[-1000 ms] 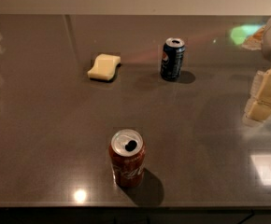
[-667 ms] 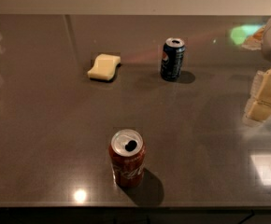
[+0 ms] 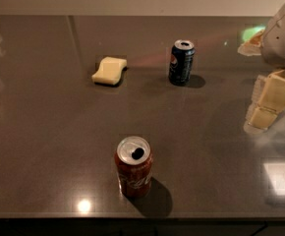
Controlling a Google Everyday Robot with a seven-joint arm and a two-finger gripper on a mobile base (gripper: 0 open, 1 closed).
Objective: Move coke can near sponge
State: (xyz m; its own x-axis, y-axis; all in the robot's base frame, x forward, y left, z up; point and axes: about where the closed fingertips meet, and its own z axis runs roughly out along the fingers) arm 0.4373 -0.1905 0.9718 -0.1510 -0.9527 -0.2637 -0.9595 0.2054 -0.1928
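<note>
coke can: red can [image 3: 133,168] upright near the front edge of the table [image 3: 49,132], silver top with the opening showing, white script on the side
change: nothing really, same spot as 1 second ago, and the rest hasn't budged either, except the gripper, which moved a bit left
sponge: pale yellow block [image 3: 109,70] with soft rounded edges, lying flat further back and a bit left, well apart from the red can
in between: just bare tabletop
pepsi can: dark blue [image 3: 181,62], upright, right of the sponge
gripper: cream-colored [image 3: 268,102], high over the right edge, holding nothing, can't tell how it's set
table: dark grey, glossy, lamp glare spots
</note>
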